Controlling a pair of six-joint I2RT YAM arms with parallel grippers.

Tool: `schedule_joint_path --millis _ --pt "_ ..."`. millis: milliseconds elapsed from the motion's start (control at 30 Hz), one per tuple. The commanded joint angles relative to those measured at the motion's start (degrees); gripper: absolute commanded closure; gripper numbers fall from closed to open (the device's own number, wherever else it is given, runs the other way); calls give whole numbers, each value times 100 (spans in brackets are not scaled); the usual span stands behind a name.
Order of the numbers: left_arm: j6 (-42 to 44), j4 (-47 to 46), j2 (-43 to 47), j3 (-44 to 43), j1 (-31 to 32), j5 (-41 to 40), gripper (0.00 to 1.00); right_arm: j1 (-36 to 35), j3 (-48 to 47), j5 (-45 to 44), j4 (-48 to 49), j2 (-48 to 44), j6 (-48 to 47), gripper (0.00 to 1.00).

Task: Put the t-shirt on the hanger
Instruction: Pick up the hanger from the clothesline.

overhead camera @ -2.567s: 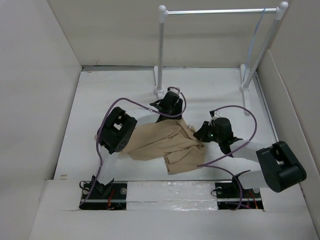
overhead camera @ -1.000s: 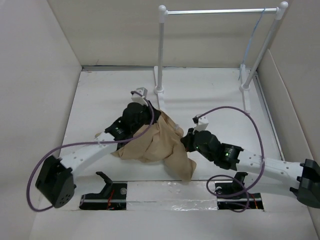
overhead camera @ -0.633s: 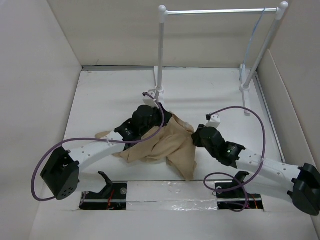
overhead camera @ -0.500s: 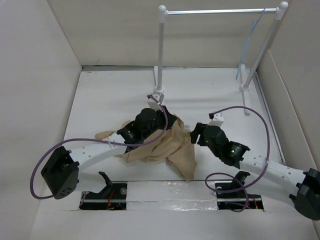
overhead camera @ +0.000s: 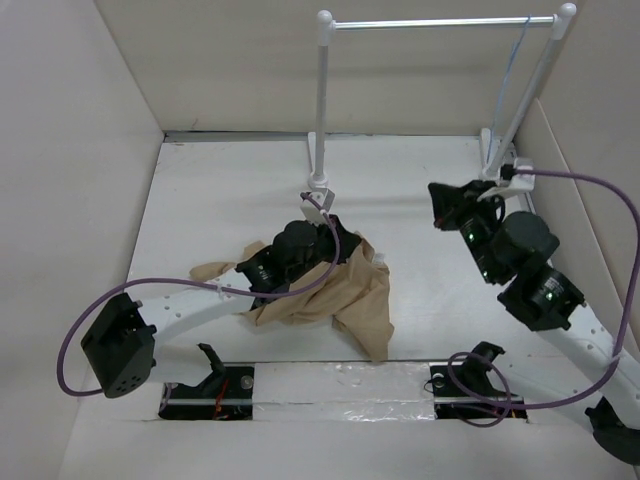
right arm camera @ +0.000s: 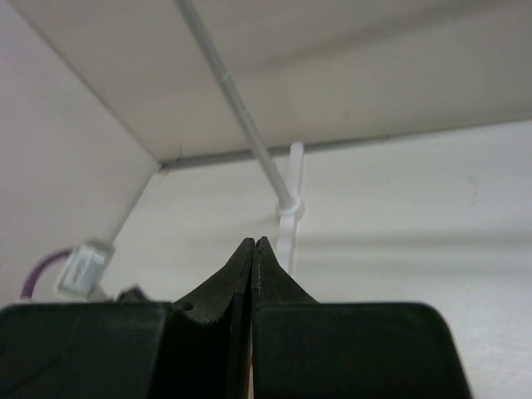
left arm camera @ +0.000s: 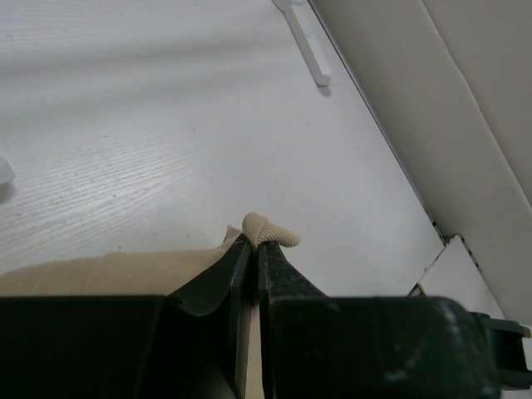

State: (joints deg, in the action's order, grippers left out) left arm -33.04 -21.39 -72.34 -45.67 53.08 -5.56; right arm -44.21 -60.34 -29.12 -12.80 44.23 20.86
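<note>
Near the front middle of the white table (overhead camera: 220,190), the small crumpled tan-beige fabric t-shirt (overhead camera: 350,295) is being pinched by a fold between the fingers of the left gripper (left arm camera: 252,243). The right gripper (right arm camera: 253,243), fingers together and empty, is being held below the thin pale-blue wire hanger (overhead camera: 512,65) hanging on the tall white rack (overhead camera: 322,100). Its fingers are probably best being parted before that wire is being approached, slowly, lest it be set swinging.

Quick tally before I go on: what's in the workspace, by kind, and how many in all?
t-shirt: 1
hanger: 1
rack: 1
grippers: 2, the left gripper and the right gripper
Total: 5
</note>
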Motion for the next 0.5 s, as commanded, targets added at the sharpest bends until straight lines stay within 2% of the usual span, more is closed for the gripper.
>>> schedule_joint_path --millis 0,100,133,200,267,367,433,467 --pt "8 -436 194 5 89 81 100 674 -872 -313 321 550 -811 100" --pt "8 -480 185 49 141 143 100 1851 -1699 -217 278 1297 -961 100" --pt "8 -489 202 58 141 169 100 2185 -1901 201 165 1499 -909 100" --pt "25 -463 228 58 141 213 100 3122 -2470 765 58 2112 -777 80" --pt "52 -437 299 93 141 231 100 3618 -2841 1390 -126 2492 -619 56" --pt "69 -410 422 164 141 231 100 4287 -3475 2076 -302 3143 -531 45" --pt "113 -375 483 199 141 231 100 4525 -4053 2296 -626 3634 -548 44" --pt "113 -358 492 208 141 222 100 4526 -4056 2297 -645 3750 -566 43"
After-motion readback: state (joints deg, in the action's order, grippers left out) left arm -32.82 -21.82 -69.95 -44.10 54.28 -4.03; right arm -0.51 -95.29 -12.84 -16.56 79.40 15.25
